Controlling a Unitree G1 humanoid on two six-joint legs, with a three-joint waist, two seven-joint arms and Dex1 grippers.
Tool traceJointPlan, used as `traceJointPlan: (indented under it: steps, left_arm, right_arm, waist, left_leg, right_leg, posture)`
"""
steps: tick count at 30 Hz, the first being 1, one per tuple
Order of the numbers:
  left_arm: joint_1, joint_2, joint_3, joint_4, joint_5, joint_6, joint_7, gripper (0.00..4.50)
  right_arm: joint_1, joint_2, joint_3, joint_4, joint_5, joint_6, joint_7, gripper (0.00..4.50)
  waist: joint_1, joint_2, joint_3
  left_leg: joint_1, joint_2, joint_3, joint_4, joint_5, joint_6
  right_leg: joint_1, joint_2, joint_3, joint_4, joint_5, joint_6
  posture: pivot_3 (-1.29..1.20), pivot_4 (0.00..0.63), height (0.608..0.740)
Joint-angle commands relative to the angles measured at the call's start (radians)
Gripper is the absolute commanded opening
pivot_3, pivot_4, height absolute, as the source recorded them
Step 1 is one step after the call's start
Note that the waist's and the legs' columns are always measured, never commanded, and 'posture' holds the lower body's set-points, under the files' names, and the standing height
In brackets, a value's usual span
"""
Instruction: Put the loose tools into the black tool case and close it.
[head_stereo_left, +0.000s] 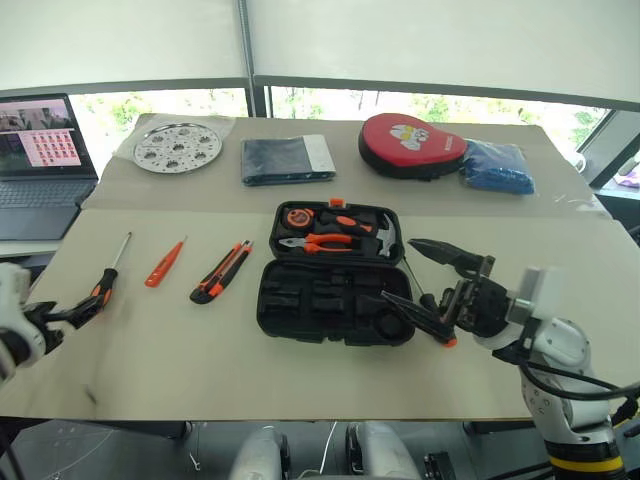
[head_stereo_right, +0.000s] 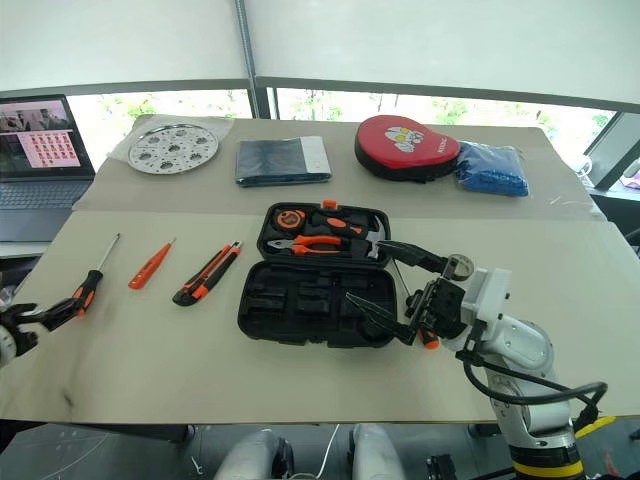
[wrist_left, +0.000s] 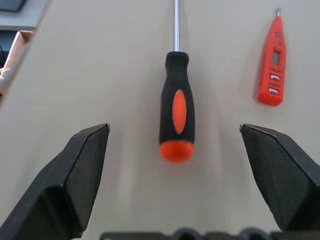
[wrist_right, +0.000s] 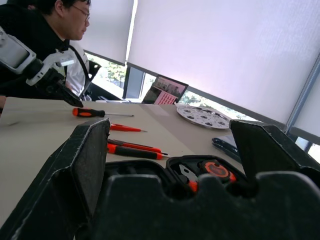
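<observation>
Screwdriver (head_stereo_left: 108, 278) with a black-and-orange handle lies at the far left of the table (head_stereo_left: 150, 360), its handle end nearest the robot and its shaft running away toward the far side. The left gripper (head_stereo_left: 68, 315) sits just at the near end of that handle, jaws spread wide and empty. In the left wrist view the handle lies centred between the two fingers, its long axis in line with the gripper's reach, so the jaws would close across the handle's width. This arm is clearly the nearer one.

To the right of that screwdriver lie a slim orange voltage tester (head_stereo_left: 164, 264) and then a utility knife (head_stereo_left: 222, 272), both angled the same way.

The black case (head_stereo_left: 335, 300) lies open at the middle of the table, with pliers (head_stereo_left: 325, 241) and other tools seated in its far half and empty recesses in its near half. The right gripper (head_stereo_left: 425, 283) hovers at the case's right edge, jaws wide and empty; a second screwdriver (head_stereo_left: 430, 303) lies beneath it, partly hidden.
</observation>
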Motion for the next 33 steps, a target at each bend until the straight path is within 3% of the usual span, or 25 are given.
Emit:
traceJointPlan:
  steps: [1,4,8,11,12,17,20,24,28,33]
  left_arm:
    - [-0.091,0.051,-0.101,0.112,0.091,-0.003,-0.034,4.50]
    - [-0.172,0.047,-0.150,0.183,0.126,-0.024,-0.065,3.73]
    - [-0.197,0.032,-0.171,0.216,0.169,-0.081,-0.112,2.19]
    - [-0.191,-0.001,-0.150,0.231,0.198,-0.223,-0.140,1.01]
    - [-0.191,-0.008,-0.138,0.236,0.203,-0.264,-0.148,0.85]
    - [-0.184,-0.014,-0.051,0.184,0.169,-0.663,-0.420,0.86]
    - [-0.218,-0.014,-0.119,0.066,0.124,-0.698,-0.587,0.86]
    - [-0.377,-0.056,-0.409,-0.019,0.235,-0.788,-0.788,0.86]
    - [-0.582,-0.170,-0.656,0.052,0.419,-0.887,-0.849,0.86]
    - [-0.738,-0.309,-0.823,0.187,0.559,-0.930,-0.868,0.86]
  right_arm:
    - [-0.022,-0.002,-0.005,-0.018,-0.007,0.003,-0.006,4.44]
    - [-0.016,-0.002,-0.007,-0.038,-0.019,0.012,-0.027,4.50]
    - [0.006,0.000,-0.002,-0.063,-0.030,0.018,-0.048,4.50]
    - [0.014,-0.005,0.002,-0.086,-0.038,0.039,-0.076,4.50]
    - [0.016,-0.006,0.000,-0.091,-0.039,0.044,-0.081,4.50]
    - [0.073,-0.054,-0.094,-0.103,-0.026,0.051,-0.084,4.50]
    - [0.104,-0.092,-0.166,-0.096,-0.016,0.056,-0.082,4.50]
    - [0.199,-0.141,-0.238,-0.069,-0.010,0.059,-0.027,4.50]
    - [0.293,-0.155,-0.290,-0.041,-0.020,0.047,0.007,4.50]
    - [0.409,-0.141,-0.368,0.018,-0.026,-0.004,0.055,4.50]
  waist:
    - [-0.007,0.000,0.000]
    - [-0.009,0.000,0.000]
    - [-0.007,0.000,0.000]
    - [-0.007,0.000,0.000]
    - [-0.006,0.000,0.000]
    - [0.000,-0.002,0.000]
    - [0.013,-0.002,0.000]
    - [0.035,-0.001,0.000]
    - [0.038,-0.001,0.000]
    - [0.024,-0.001,0.000]
  left_leg:
    - [0.000,0.000,0.000,0.000,0.000,0.000]
    - [-0.001,0.000,0.001,-0.001,0.000,-0.001]
    - [-0.002,0.000,0.002,-0.001,-0.001,0.000]
    - [-0.002,0.000,0.002,0.000,-0.001,0.001]
    - [-0.002,0.000,0.002,0.000,-0.001,0.001]
    - [-0.004,0.001,0.002,0.000,-0.002,0.001]
    - [-0.010,0.000,0.002,0.001,-0.002,0.002]
    - [-0.012,-0.004,0.002,0.003,-0.002,0.003]
    - [-0.012,-0.008,0.003,0.005,-0.002,0.005]
    - [-0.016,-0.009,0.001,0.011,-0.005,0.013]
  right_leg:
    - [-0.001,0.000,0.000,0.000,0.000,0.000]
    - [-0.002,0.000,0.000,-0.001,0.000,0.000]
    - [-0.002,-0.002,0.000,-0.001,-0.001,0.000]
    - [-0.002,-0.003,0.001,-0.001,-0.001,0.000]
    - [-0.002,-0.003,0.001,-0.001,-0.001,0.000]
    - [-0.004,-0.004,0.000,-0.001,0.000,0.000]
    - [-0.009,-0.005,0.000,-0.001,0.000,0.000]
    - [-0.008,-0.005,-0.001,-0.001,0.000,0.001]
    - [-0.007,-0.003,0.002,-0.002,0.002,0.004]
    - [-0.006,0.000,0.004,-0.004,0.004,0.008]
  posture:
    - [0.00,0.150,0.740]
    - [0.00,0.150,0.740]
    - [0.00,0.150,0.740]
    - [0.00,0.150,0.740]
    - [0.00,0.150,0.740]
    - [0.00,0.150,0.740]
    - [0.00,0.150,0.740]
    - [0.00,0.150,0.740]
    - [0.00,0.150,0.740]
    - [0.00,0.150,0.740]
